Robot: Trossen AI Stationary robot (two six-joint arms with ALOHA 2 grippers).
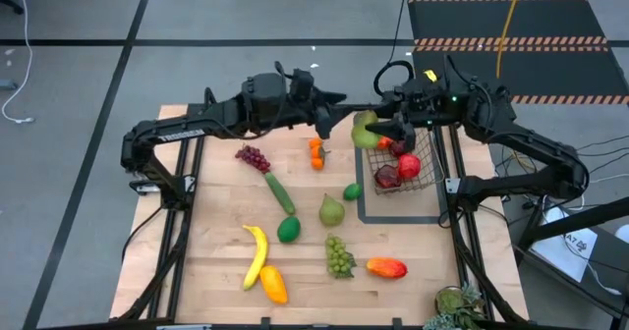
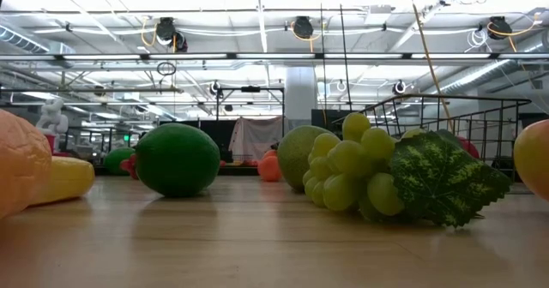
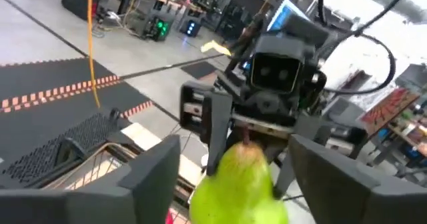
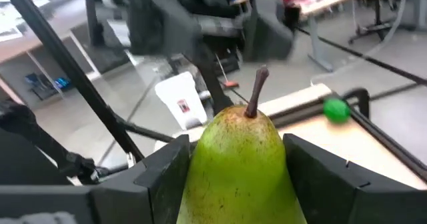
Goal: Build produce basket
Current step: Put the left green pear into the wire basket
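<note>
- A handover is in hand: my right gripper (image 4: pixel 237 177) clamps the pear (image 4: pixel 241 159) on both sides, just beside the basket (image 1: pixel 425 178), at its far left corner.
- My left gripper (image 3: pixel 233 184) faces it with fingers spread either side of the pear, not pressing.
- Next, I judge: back the left away, carry the pear over the basket, lower and release.

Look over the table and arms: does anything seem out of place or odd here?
Nothing spilled or damaged. One oddity: a green pear hangs above the basket between both grippers at once, the right gripper closed on it, the left gripper open around it.
</note>
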